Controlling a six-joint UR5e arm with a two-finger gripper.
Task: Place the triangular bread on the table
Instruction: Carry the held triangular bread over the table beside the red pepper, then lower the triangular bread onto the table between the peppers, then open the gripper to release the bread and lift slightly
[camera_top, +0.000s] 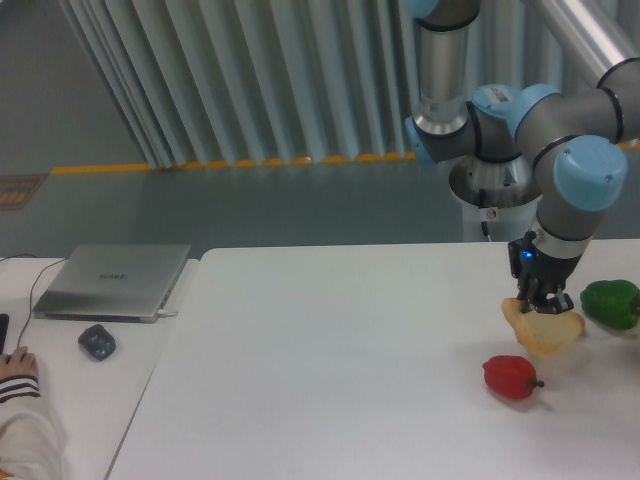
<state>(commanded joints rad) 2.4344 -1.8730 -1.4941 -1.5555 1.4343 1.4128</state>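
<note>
The table (330, 380) fills the lower frame, its back edge running below a wall of grey slats. A smaller desk (70, 370) adjoins the table's left edge.

The arm (560, 130) enters from the upper right behind the back edge. Its upper links rise out of the frame and slope back down, then the wrist turns straight down over the table's right end. The gripper (541, 300) points vertically downward, fingers pinched on the top edge of the bread (543, 330).

The bread hangs directly below the gripper, tilted, with its broad lower part toward the tabletop. Contact with the surface cannot be determined.

A green pepper (611, 303) lies just beside the bread on the right, near the right edge. A red pepper (511, 377) lies near the bread, toward the front and slightly left. Bare tabletop extends from the bread leftward to the left edge and forward to the front edge.

On the desk: a closed laptop (110, 281) at the back, a mouse (97, 341) in front of it, and a hand (15, 362) at the frame's left edge.
</note>
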